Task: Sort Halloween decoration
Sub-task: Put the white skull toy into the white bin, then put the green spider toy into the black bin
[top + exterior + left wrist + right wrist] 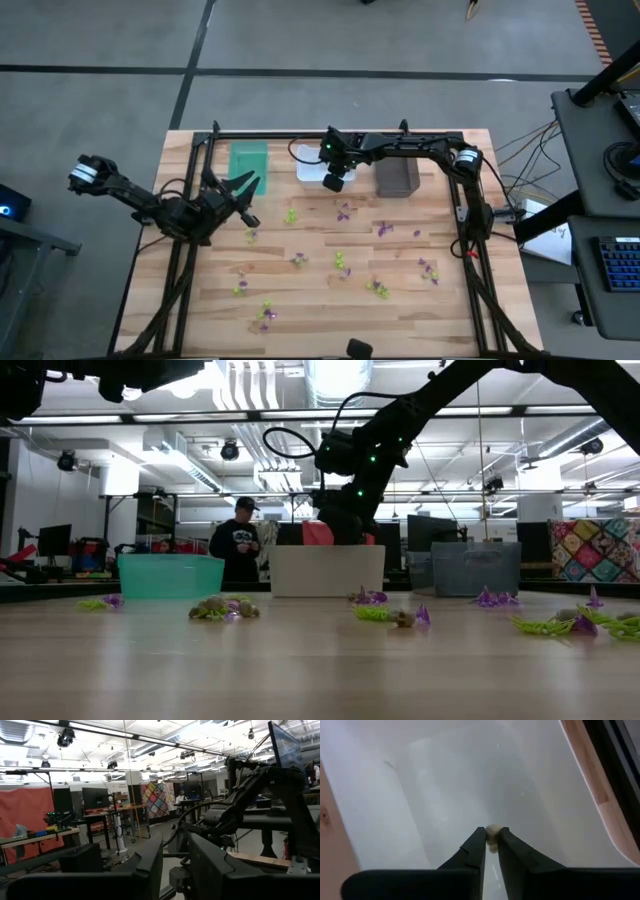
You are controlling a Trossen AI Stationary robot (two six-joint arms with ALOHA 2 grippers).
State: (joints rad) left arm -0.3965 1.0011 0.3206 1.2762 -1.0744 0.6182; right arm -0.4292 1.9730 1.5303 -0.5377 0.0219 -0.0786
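Pale plastic fills my right wrist view: the white bin (pixel 445 775) lies directly below my right gripper (pixel 492 836), and my two dark fingers (pixel 470 851) converge at lower centre of that frame on one small pale trinket (pixel 493 831), which sits pinched between the tips with only a narrow gap showing; the grip reads as grasping that piece, held over the bin's interior; in the high view my right gripper (pixel 334 180) sits at upper centre, over the white bin (pixel 306 166), which stands between the teal bin (pixel 249 162) to its left and the dark brown bin (pixel 397 175) to its right, all three along the far edge of the wooden table (pixel 300 310); my left gripper (pixel 243 205) waits at left of centre in the high view, just below the teal bin, raised clear of the table surface; its fingers (pixel 150 865) stand apart with a plain gap between them in the left wrist view, released and holding nothing; the Halloween decoration (pixel 340 262) lies scattered over the middle and lower part of the table in the high view, purple and lime-green pieces in small clusters, well apart from one another; in the low view the same pieces (pixel 222 608) lie in front of the three bins; a person (pixel 238 542) stands in the room beyond the table, left of centre in the low view.
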